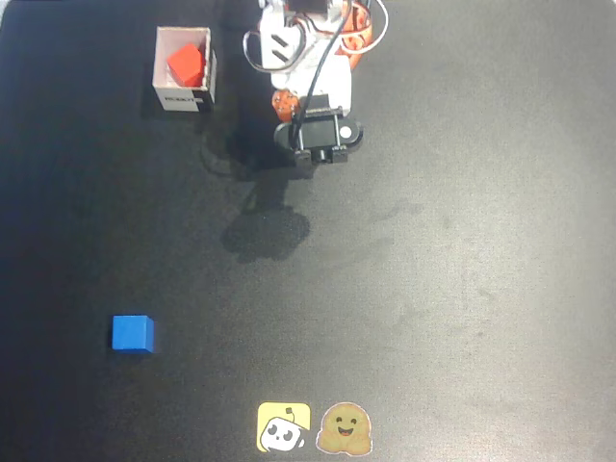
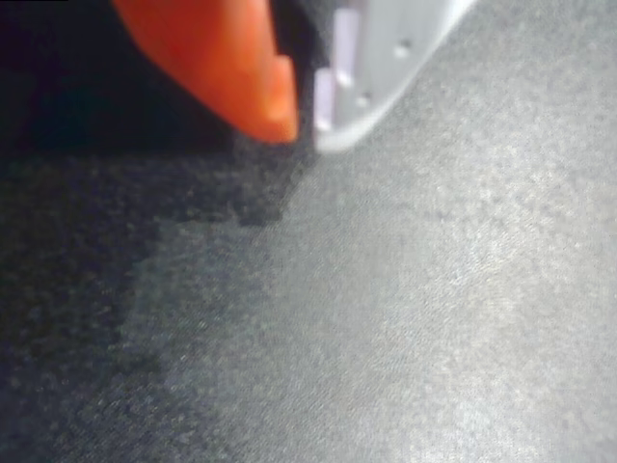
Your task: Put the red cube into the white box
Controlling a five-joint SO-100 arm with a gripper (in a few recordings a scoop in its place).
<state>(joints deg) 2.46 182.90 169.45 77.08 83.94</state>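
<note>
The red cube (image 1: 186, 64) sits tilted inside the white box (image 1: 183, 100), near the top left in the overhead view. The gripper (image 2: 307, 121) is empty, its orange and white tips almost touching above the dark table (image 1: 462, 289). A blue cube (image 1: 132, 334) lies well apart from the box.

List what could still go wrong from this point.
1. The red cube lies tilted inside the white box; a knock to the thin-walled box could tip it out.
2. The gripper, fingertips together and empty in the wrist view, hangs close above the table; dropping further might scrape it.
</note>
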